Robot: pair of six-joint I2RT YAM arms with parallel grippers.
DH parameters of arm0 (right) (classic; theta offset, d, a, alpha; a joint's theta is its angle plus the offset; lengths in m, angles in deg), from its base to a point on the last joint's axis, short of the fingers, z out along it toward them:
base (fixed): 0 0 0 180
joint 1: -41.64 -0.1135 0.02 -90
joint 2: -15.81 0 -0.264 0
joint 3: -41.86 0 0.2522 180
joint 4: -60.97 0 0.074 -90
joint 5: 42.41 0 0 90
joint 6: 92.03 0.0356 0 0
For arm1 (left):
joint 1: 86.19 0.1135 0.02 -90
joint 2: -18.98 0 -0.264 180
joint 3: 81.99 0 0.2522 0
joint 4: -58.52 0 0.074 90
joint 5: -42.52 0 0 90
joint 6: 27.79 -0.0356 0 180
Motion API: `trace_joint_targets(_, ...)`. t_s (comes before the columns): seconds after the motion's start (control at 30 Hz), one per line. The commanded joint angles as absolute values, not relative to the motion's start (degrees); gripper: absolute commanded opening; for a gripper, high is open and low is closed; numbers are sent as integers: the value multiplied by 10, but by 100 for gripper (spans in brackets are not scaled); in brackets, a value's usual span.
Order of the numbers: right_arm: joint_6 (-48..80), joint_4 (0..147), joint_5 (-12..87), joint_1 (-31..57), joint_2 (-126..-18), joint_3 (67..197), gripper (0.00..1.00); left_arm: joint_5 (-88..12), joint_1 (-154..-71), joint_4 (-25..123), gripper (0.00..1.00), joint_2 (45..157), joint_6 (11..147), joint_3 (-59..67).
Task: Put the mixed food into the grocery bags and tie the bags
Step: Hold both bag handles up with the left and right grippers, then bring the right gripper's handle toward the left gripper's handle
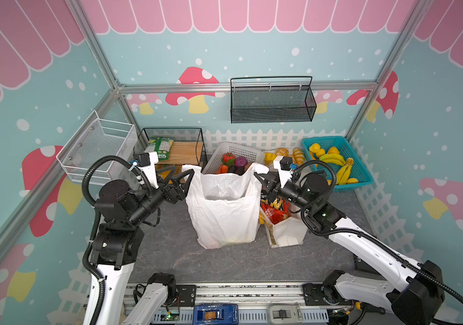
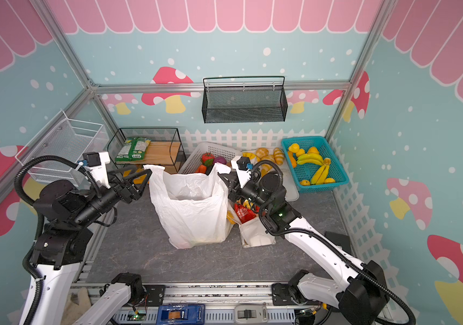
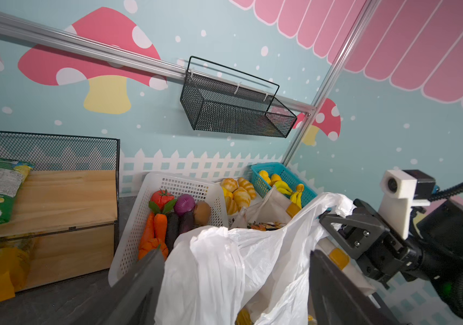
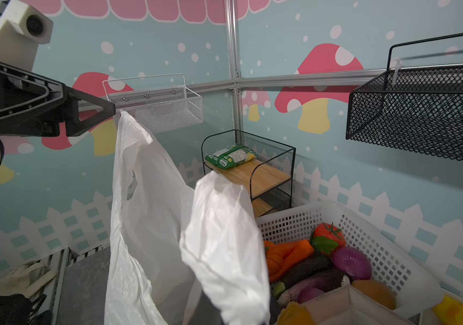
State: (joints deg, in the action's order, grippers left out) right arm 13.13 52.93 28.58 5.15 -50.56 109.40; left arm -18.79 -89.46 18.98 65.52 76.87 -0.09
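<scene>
The left gripper (image 1: 184,171) sits left of centre in both top views with its jaws spread apart. The left handle (image 1: 188,168) of the white carrier bag (image 1: 224,213) is right at its fingertips. The left wrist view shows the plastic lying between the 2 fingers, unpinched. Across the bag mouth, right of centre, the right gripper (image 1: 257,176) is pressed together on the right handle (image 1: 260,167), holding that loop up.

The bag stands upright in the middle of the frame, mouth sagging open. I can make out something yellowish low inside it, but not what it is. Just to its right is the canvas tote (image 1: 289,233), with the red crisp packet (image 1: 274,212) poking out of its top.

To me this looks like the tying step on the white bag, with packing apparently finished. The next move would be for the left jaws to close firmly on their loop, since thin plastic slips easily. Then the 2 loops need crossing over the mouth without tipping the bag.
</scene>
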Motion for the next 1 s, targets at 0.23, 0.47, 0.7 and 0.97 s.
trace_joint_targets(0.23, 112, 531, 280, 52, -521, 1110, 3, -114, -892, 173, 76, 752, 705, 20)
trace_joint_targets(0.47, 100, 583, 293, 55, -545, 1148, 7, -64, -891, 232, 15, 741, 739, -3)
trace_joint_targets(0.7, 46, 766, 415, 60, -607, 1296, 45, -68, -892, 320, 8, 695, 836, -70)
trace_joint_targets(0.97, -46, 762, 472, -3, -593, 1343, 77, -97, -892, 323, 0, 682, 890, -93)
